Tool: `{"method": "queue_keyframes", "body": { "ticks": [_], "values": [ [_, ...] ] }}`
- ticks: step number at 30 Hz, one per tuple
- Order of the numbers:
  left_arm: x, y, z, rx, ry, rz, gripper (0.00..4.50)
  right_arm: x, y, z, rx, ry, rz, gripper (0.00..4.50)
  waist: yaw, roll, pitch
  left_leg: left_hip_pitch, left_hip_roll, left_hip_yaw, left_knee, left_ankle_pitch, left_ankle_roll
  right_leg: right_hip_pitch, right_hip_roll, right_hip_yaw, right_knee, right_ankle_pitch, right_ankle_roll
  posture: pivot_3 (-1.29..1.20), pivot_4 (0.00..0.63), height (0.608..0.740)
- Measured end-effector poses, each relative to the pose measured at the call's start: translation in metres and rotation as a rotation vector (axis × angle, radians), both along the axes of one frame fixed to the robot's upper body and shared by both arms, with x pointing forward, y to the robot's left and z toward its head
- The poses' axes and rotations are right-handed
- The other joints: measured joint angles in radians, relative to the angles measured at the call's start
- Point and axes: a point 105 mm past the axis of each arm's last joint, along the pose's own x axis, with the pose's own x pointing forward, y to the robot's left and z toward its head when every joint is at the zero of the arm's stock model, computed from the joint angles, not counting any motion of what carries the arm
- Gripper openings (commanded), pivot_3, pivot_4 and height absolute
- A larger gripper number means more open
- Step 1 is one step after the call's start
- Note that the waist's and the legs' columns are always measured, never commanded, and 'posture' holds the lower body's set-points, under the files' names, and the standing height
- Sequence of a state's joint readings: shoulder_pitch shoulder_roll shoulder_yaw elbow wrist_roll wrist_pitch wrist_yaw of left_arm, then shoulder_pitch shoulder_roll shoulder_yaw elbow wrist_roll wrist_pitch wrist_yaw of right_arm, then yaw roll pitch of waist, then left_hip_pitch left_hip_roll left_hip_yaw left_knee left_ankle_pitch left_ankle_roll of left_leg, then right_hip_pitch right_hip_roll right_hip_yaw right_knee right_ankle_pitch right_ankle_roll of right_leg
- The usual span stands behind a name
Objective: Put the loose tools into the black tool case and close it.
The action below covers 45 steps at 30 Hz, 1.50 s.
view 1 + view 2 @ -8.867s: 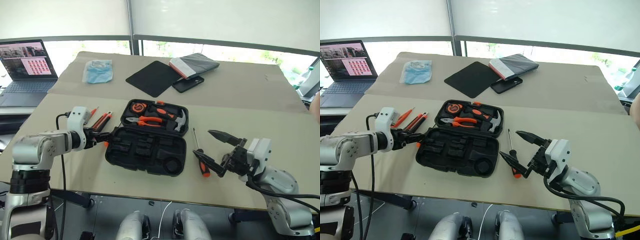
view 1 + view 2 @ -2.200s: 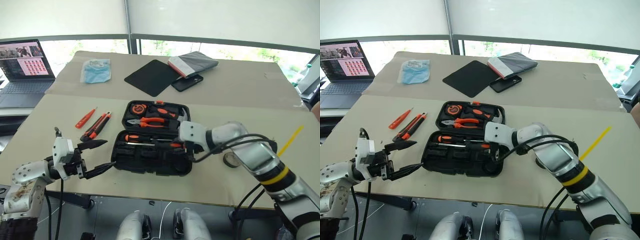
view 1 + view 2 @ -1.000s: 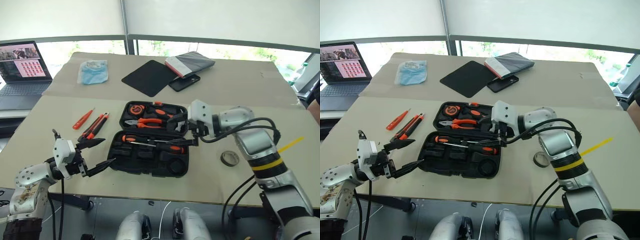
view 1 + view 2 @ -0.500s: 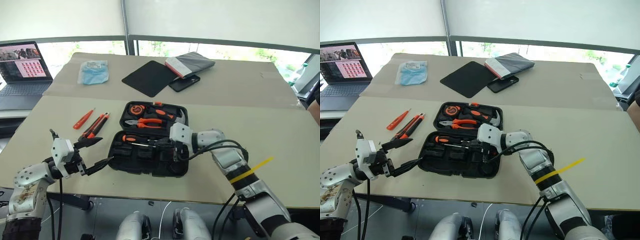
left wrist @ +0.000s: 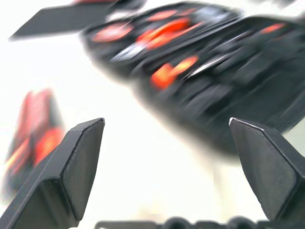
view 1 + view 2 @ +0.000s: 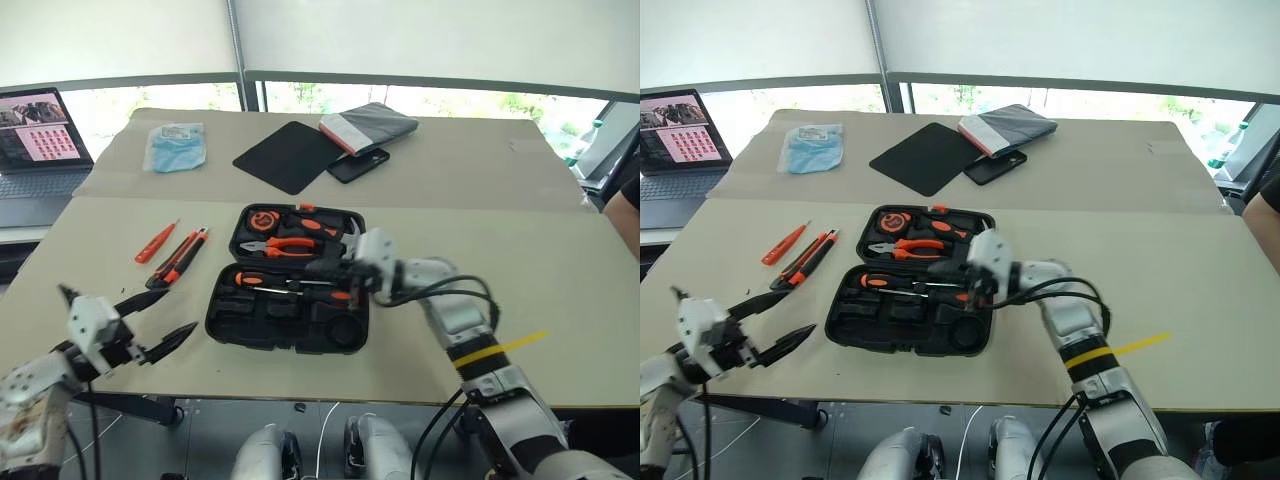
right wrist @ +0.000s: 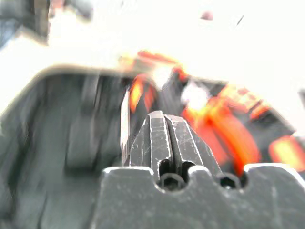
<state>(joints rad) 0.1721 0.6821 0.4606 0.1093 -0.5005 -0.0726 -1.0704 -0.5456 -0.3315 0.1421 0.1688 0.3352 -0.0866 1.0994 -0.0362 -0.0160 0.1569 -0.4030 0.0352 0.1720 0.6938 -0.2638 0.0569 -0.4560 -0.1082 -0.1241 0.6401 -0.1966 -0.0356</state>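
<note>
Wide tan table [image 6: 560, 250], with the black tool case [image 6: 290, 322] lying open at its centre, hinge running side to side; hammer, pliers and tape measure in the far half, two orange-and-black screwdrivers [image 6: 290, 284] laid across the near half. Black mat [image 6: 290, 156] at 12 o'clock from the case, almost touching it. Laptop [image 6: 35, 130] at 10 o'clock by the table's edge. Right gripper [image 6: 325, 268] over the case's middle, fingers pressed together, nothing between them. Left gripper [image 6: 150, 320] at 8 o'clock off the case's near corner, fingers spread wide, empty. Utility knife [image 6: 178, 258] and one more slim orange screwdriver [image 6: 155, 243] at 9 o'clock, side by side, loose on the table.
</note>
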Motion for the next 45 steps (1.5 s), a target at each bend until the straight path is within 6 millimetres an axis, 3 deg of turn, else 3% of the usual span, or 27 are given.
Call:
{"method": "queue_keyframes", "body": {
  "ticks": [2,6,11,15,16,21,23,26,30,39,42,45],
  "values": [
    [-0.005,0.022,-0.001,-0.024,0.012,0.122,4.50,-0.022,-0.011,0.008,0.075,-0.011,0.053,0.06,0.008,0.000,0.000,0.000,0.000,-0.001,0.000,-0.001,0.000,0.000,0.000,-0.001,-0.001,-0.002,0.002,0.00,0.150,0.740],
    [-0.018,0.056,-0.006,-0.061,0.053,0.314,4.50,-0.038,-0.033,-0.001,0.129,0.058,0.001,1.03,0.021,0.000,0.000,-0.001,-0.001,-0.001,0.000,-0.004,0.004,0.000,-0.003,-0.001,-0.005,-0.004,0.008,0.00,0.150,0.740],
    [-0.031,0.089,-0.012,-0.167,0.137,0.545,4.50,-0.049,-0.068,-0.019,0.125,0.094,-0.171,2.79,0.028,-0.001,0.000,0.000,-0.001,-0.002,0.000,-0.007,0.008,0.000,-0.004,-0.002,-0.008,-0.003,0.009,0.00,0.150,0.740],
    [-0.019,0.105,-0.001,-0.147,0.181,0.653,4.50,-0.048,-0.080,-0.012,0.153,0.044,-0.275,4.25,0.034,-0.001,0.000,0.000,-0.001,-0.002,0.000,-0.005,0.004,0.000,-0.003,-0.002,-0.008,-0.003,0.009,0.00,0.150,0.740],
    [-0.011,0.106,0.006,-0.149,0.173,0.657,4.50,-0.049,-0.080,-0.010,0.153,0.031,-0.285,4.41,0.037,-0.001,0.000,0.000,-0.001,-0.002,0.000,-0.005,0.003,0.000,-0.003,-0.002,-0.008,-0.003,0.009,0.00,0.150,0.740],
    [0.045,0.094,0.039,-0.127,0.176,0.629,4.50,-0.050,-0.068,-0.005,0.130,-0.021,-0.262,4.41,0.046,-0.001,0.000,-0.002,-0.002,0.000,-0.001,-0.003,0.001,0.000,-0.002,-0.001,-0.008,-0.003,0.009,0.00,0.150,0.740],
    [0.062,0.085,0.042,-0.133,0.191,0.602,4.50,-0.049,-0.063,-0.001,0.122,-0.045,-0.249,4.41,0.044,-0.001,0.000,-0.003,-0.002,0.001,-0.001,-0.003,0.001,0.000,-0.002,-0.001,-0.008,-0.003,0.009,0.00,0.150,0.740],
    [0.115,0.070,0.053,-0.127,0.225,0.582,4.50,-0.044,-0.040,0.020,0.145,-0.124,-0.196,4.41,0.048,-0.006,0.003,-0.004,-0.003,0.002,0.000,0.001,-0.004,0.000,0.010,-0.004,-0.007,-0.001,0.006,0.00,0.150,0.740],
    [0.148,0.057,0.057,-0.082,0.280,0.550,4.50,-0.045,-0.033,0.030,0.157,-0.156,-0.180,4.41,0.035,-0.008,0.002,-0.003,-0.002,0.005,0.000,0.004,0.002,0.000,0.014,-0.002,-0.007,-0.001,0.006,0.00,0.150,0.740],
    [0.174,0.027,0.028,0.032,0.390,0.489,4.50,-0.048,-0.024,0.043,0.173,-0.173,-0.184,4.41,0.020,-0.009,0.003,-0.003,-0.001,0.007,0.001,0.005,0.005,-0.001,0.015,-0.001,-0.007,-0.001,0.006,0.00,0.150,0.740],
    [0.173,0.029,0.021,0.077,0.423,0.507,3.79,-0.053,-0.025,0.043,0.170,-0.165,-0.199,4.50,0.021,-0.009,0.003,-0.002,-0.001,0.007,0.001,0.005,0.006,-0.001,0.014,0.000,-0.006,-0.001,0.006,0.00,0.150,0.740],
    [0.174,0.026,0.020,0.077,0.427,0.502,2.67,-0.053,-0.026,0.042,0.171,-0.150,-0.215,4.50,0.020,-0.010,0.003,-0.002,-0.001,0.007,0.002,0.005,0.006,-0.001,0.013,0.001,-0.005,-0.001,0.006,0.00,0.150,0.740]
  ]
}}
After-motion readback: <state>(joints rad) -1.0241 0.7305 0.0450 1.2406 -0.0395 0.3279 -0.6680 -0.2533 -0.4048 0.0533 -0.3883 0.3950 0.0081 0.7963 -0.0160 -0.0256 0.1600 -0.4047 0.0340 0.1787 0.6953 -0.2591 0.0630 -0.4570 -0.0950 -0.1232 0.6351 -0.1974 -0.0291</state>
